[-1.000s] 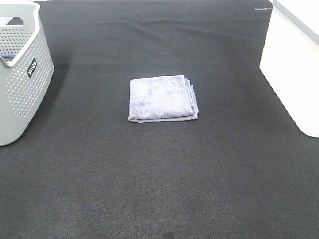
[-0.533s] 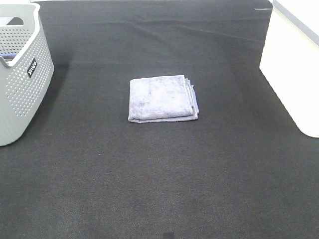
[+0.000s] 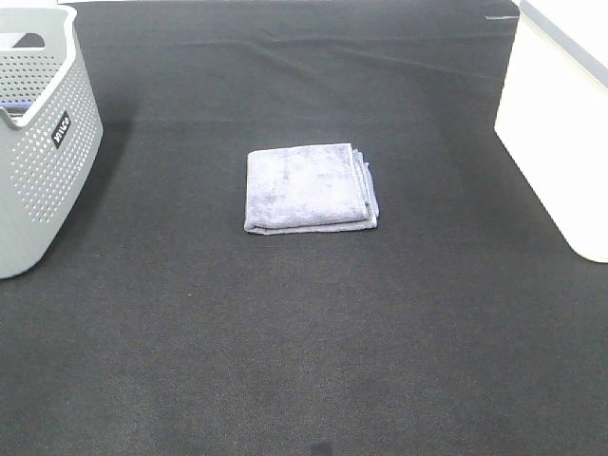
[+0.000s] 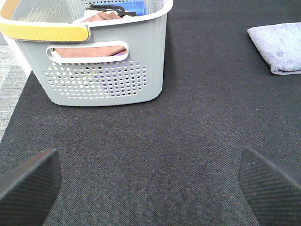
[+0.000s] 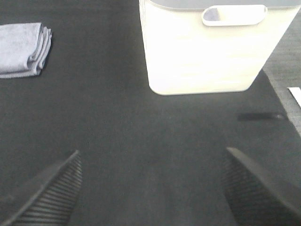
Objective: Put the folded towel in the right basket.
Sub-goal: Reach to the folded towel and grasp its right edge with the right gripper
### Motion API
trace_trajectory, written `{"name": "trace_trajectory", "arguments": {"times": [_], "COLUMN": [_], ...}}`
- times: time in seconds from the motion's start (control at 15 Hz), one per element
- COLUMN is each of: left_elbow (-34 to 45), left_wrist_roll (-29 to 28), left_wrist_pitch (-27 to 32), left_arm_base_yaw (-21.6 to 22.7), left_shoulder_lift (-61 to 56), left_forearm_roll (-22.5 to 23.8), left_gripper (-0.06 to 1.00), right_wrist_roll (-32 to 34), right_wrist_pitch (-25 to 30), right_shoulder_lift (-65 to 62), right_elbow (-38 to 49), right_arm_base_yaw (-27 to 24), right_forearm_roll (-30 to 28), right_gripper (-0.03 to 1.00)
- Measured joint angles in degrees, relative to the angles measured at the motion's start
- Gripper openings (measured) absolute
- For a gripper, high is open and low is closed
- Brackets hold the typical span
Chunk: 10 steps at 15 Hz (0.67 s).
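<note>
A folded lavender-grey towel (image 3: 310, 187) lies flat in the middle of the black table cloth; it also shows in the left wrist view (image 4: 280, 47) and in the right wrist view (image 5: 23, 49). The right basket (image 3: 562, 123) is white and stands at the right edge; the right wrist view shows its wall and handle slot (image 5: 207, 52). Neither arm shows in the exterior view. My left gripper (image 4: 148, 181) is open and empty above bare cloth. My right gripper (image 5: 153, 190) is open and empty, short of the white basket.
A grey perforated basket (image 3: 43, 142) stands at the left edge; in the left wrist view (image 4: 94, 61) it holds a pink cloth, a blue item and has a yellow rim. The black cloth (image 3: 304, 342) covers the table.
</note>
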Motion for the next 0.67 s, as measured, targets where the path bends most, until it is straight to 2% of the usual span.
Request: {"name": "trace_trajectory", "arguments": {"times": [0.07, 0.13, 0.27, 0.4, 0.53, 0.67], "left_elbow": [0.0, 0.0, 0.0, 0.0, 0.0, 0.0], "left_wrist_roll": [0.0, 0.0, 0.0, 0.0, 0.0, 0.0], "left_wrist_pitch": [0.0, 0.0, 0.0, 0.0, 0.0, 0.0], "left_arm_base_yaw": [0.0, 0.0, 0.0, 0.0, 0.0, 0.0], "left_shoulder_lift": [0.0, 0.0, 0.0, 0.0, 0.0, 0.0], "left_forearm_roll": [0.0, 0.0, 0.0, 0.0, 0.0, 0.0], "left_gripper": [0.97, 0.97, 0.97, 0.97, 0.97, 0.97], "right_wrist_roll": [0.0, 0.0, 0.0, 0.0, -0.1, -1.4], "right_wrist_pitch": [0.0, -3.1, -13.5, -19.4, -21.1, -19.3], "right_shoulder_lift": [0.0, 2.3, 11.1, 21.6, 33.0, 48.5], "right_elbow": [0.0, -0.7, -2.9, -6.6, -12.6, -23.8], "right_arm_base_yaw": [0.0, 0.0, 0.0, 0.0, 0.0, 0.0], "right_forearm_roll": [0.0, 0.0, 0.0, 0.6, 2.5, 6.2], "right_gripper": [0.77, 0.77, 0.77, 0.77, 0.77, 0.77]}}
